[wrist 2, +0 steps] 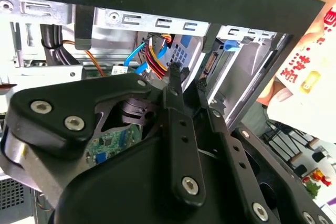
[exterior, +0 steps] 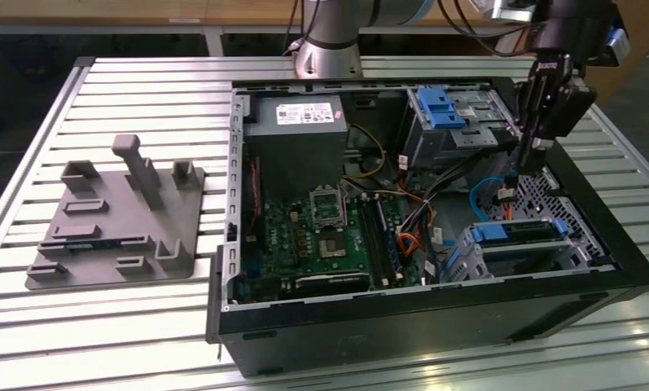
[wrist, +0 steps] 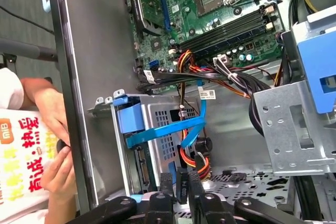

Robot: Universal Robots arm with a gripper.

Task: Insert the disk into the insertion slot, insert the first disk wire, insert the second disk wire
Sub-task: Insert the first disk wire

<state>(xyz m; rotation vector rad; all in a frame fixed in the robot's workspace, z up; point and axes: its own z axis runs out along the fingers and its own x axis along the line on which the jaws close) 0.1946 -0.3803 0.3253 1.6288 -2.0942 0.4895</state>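
Note:
The disk [exterior: 519,231], silver in a blue carrier, lies inside the insertion slot [exterior: 525,259], the perforated metal cage at the case's near corner on the exterior view's right. In the first wrist view the cage [wrist: 164,113] shows the carrier's blue tab [wrist: 129,117], and a flat blue disk wire [wrist: 164,130] runs across its face. My gripper [exterior: 519,167] reaches down into the case just beyond the cage. In the first wrist view my gripper [wrist: 181,182] is shut on a black connector, whose red, orange and yellow disk wire [wrist: 193,158] loops away from it. My gripper [wrist 2: 187,77] sits beside the same wires [wrist 2: 153,56] in the second wrist view.
The open case [exterior: 433,318] also holds a motherboard [exterior: 313,236], a power supply [exterior: 297,114] and a taller bay with a blue latch [exterior: 438,110]. A grey fixture plate [exterior: 118,220] lies on the slatted table. A person's hands hold a small black thing outside the case wall.

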